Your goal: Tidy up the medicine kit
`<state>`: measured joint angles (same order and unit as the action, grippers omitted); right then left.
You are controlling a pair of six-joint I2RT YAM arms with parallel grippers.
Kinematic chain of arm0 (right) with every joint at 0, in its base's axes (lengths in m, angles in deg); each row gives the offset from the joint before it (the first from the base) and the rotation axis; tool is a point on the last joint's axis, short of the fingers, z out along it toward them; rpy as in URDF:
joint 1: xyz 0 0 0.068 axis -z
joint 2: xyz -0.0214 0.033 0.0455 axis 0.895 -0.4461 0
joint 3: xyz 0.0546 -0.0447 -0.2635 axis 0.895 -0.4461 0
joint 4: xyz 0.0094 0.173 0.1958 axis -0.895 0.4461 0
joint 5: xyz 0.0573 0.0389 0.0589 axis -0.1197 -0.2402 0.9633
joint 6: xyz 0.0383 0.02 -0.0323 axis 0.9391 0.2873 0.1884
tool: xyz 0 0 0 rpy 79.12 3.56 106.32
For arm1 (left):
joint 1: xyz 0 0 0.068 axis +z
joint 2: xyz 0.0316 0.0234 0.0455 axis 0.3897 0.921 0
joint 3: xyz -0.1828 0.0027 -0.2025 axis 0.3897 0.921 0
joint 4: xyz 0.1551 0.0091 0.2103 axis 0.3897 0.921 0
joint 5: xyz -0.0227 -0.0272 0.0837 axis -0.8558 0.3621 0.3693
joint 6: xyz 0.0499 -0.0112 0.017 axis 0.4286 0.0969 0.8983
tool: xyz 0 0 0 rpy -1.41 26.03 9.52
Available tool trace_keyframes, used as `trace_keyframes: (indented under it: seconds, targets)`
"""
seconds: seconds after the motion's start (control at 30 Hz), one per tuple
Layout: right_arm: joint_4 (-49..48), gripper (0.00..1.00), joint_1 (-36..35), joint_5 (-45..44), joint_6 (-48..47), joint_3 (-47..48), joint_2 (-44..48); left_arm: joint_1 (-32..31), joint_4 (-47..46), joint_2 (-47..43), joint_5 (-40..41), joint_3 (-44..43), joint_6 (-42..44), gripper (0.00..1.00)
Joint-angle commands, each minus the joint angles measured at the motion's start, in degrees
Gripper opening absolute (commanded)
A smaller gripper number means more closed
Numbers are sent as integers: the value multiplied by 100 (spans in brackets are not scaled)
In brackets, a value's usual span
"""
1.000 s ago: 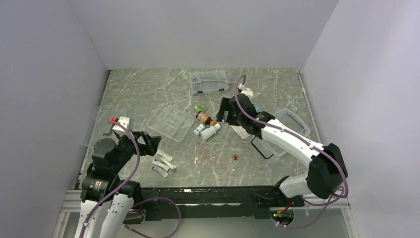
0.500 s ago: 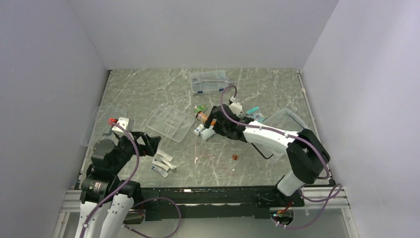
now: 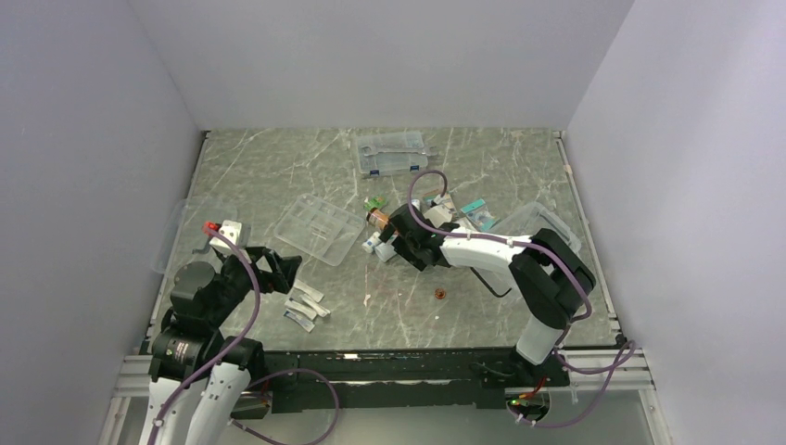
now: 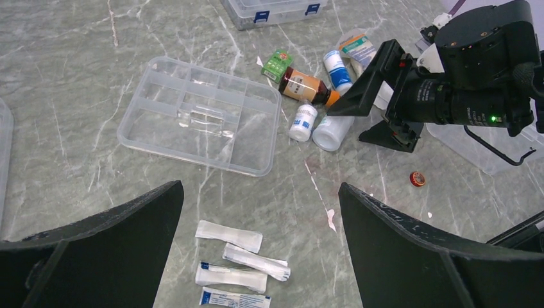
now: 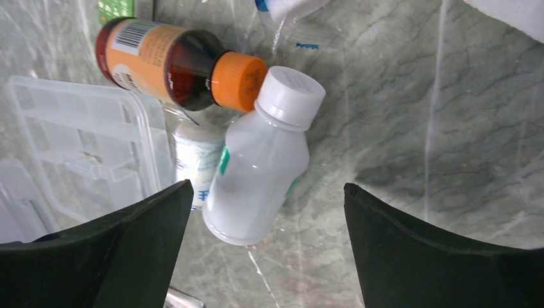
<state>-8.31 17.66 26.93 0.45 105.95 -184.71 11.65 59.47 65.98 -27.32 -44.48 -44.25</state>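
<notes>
**Both pincers spread, none holding anything; the medicine kit's pieces lie scattered on the worktop.**

The right wrist view gives the closest detail. The right pincer has its jaws wide apart on either side of a milky white plastic bottle lying flat. That bottle's white cap touches the ribbed orange cap of a brown bottle. A smaller white bottle lies between it and the clear divided tray. The left wrist view adds what that one misses: the left pincer, jaws apart, above 4 flat white packets on grey veined stone, a small green box, and a tiny red ring lying alone. The top view also shows the kit's clear box at the right, behind the right arm.
</notes>
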Motion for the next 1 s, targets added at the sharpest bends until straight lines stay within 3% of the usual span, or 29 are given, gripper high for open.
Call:
trace_keyframes:
  seconds: [0.0, 0.53, 0.97]
  targets:
    - [-396, 89, -23, -147, 536, 48, -32, -57, -81, -53, 65, -130, -46, 99]
    - [-649, 66, -153, -89, 1050, -73, -247, -106, -56, -34, 130, -137, -50, 99]
    - [-556, 24, -154, -344, 1035, -432, 172, -128, -43, 9, 173, -128, -62, 99]
